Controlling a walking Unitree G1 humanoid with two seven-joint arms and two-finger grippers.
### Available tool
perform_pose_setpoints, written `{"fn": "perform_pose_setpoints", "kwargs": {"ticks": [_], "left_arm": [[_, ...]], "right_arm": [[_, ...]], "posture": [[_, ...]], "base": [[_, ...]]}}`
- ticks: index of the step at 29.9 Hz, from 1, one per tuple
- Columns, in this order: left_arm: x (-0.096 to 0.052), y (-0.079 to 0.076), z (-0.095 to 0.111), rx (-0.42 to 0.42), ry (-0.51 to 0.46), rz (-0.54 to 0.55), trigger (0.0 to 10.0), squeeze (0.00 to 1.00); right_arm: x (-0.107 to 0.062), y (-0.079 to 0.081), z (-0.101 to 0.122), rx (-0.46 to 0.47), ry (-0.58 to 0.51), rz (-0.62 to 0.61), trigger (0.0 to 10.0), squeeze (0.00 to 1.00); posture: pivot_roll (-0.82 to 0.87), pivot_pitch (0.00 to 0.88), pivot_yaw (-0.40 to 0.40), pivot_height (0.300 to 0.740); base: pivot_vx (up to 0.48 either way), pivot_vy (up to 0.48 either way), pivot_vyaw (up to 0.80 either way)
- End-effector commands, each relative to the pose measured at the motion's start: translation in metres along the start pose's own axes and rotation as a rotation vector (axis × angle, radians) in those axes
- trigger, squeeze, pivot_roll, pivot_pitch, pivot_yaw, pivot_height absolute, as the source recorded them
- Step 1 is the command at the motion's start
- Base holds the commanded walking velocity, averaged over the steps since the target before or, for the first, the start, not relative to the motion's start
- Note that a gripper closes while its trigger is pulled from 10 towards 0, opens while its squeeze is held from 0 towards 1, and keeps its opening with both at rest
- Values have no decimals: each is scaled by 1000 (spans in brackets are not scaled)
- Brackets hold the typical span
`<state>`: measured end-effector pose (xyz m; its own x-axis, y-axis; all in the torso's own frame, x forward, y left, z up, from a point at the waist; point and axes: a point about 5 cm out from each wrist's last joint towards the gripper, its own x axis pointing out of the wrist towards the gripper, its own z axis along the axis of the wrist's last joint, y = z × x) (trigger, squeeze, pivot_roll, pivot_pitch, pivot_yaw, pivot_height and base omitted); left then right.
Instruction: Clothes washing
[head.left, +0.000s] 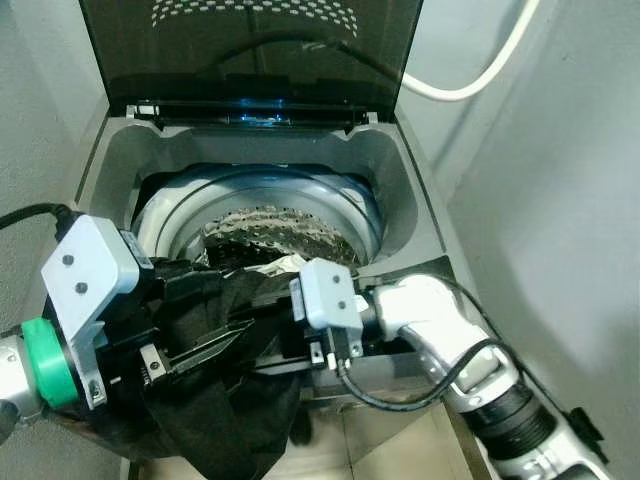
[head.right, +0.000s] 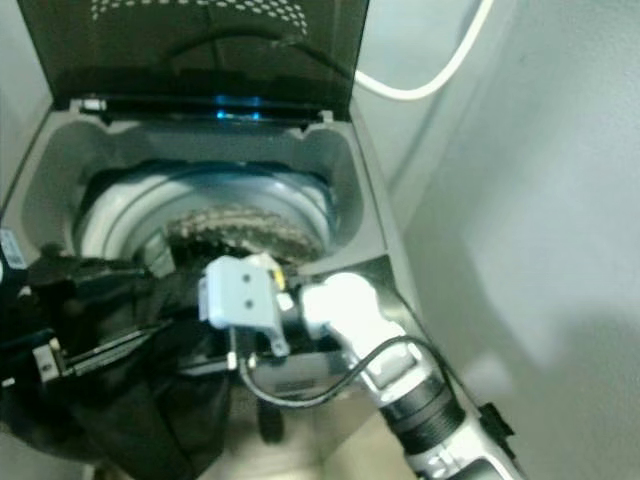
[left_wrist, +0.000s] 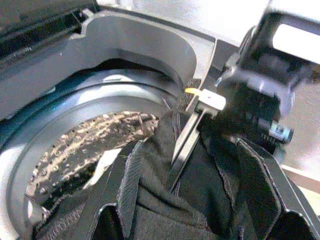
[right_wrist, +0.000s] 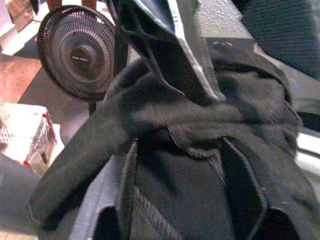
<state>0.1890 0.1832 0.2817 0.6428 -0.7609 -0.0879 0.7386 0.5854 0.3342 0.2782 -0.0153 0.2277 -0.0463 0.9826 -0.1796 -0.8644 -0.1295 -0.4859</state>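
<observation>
**Garment at the front lip, drum open at twelve o'clock**

We stand in a tight grey-walled corner, where a white hose (head.left: 470, 82) loops down the wall behind a top-loading washing machine (head.left: 420, 215). Its dark lid (head.left: 250, 45) is raised, and the perforated steel drum (head.left: 275, 235) lies open inside a pale blue ring.

Between our arms hangs the black garment (head.left: 215, 390). Most of it drapes over the machine's front edge and sags down the outside toward six o'clock; only its upper folds reach the drum's mouth.

Our left gripper (head.left: 195, 350) comes in from eight o'clock, our right gripper (head.left: 265, 340) from four o'clock. Both sets of fingers lie roughly level and point at each other, buried in the cloth. In each wrist view the black fabric bunches between and over the fingers, but we judge both open, the garment loose between them.

From both grippers the drum lies at twelve o'clock and lower, so the bundle should travel forward over the lip. We judge the left one slightly nearer the opening. The hanging tail could snag on the front edge.
</observation>
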Motion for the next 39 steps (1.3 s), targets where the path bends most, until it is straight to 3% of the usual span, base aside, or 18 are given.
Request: {"fn": "perform_pose_setpoints", "kwargs": {"ticks": [1,13,14,23,24,26,27,32,39], "left_arm": [[1,-2,0,14,6,-17,10000,0],[3,-2,-1,15,-1,-17,10000,0],[3,-2,-1,14,-1,-18,10000,0],[4,-3,-1,11,-5,-17,10000,0],[4,-3,-2,9,-6,-16,10000,0],[4,-3,-2,9,-6,-16,10000,0],[4,-3,-2,8,-6,-14,10000,0],[4,-4,-3,6,-5,-9,10000,0],[5,-4,-3,0,-6,-9,10000,0]], "right_arm": [[4,7,-17,54,65,8,10000,1000],[10,8,-28,1,158,-21,10000,1000],[10,10,-32,3,173,-12,10000,0],[13,7,-40,-5,220,-61,9686,0],[14,4,-42,-21,241,-102,4941,0],[14,4,-42,-21,241,-102,4941,0],[16,-1,-45,-47,269,-163,0,0],[18,-7,-47,-78,294,-253,0,0],[19,-5,-49,-56,282,-250,0,0]], "posture": [[178,126,-29,740],[173,122,-30,740],[171,123,-30,740],[169,128,-34,740],[169,128,-34,740],[169,128,-34,740],[170,131,-37,740],[171,134,-38,740],[163,144,-40,740]], "base": [[0,0,0],[0,0,0],[0,0,0],[0,0,0],[0,0,0],[0,0,0],[0,0,0],[0,0,0],[0,0,0]]}}
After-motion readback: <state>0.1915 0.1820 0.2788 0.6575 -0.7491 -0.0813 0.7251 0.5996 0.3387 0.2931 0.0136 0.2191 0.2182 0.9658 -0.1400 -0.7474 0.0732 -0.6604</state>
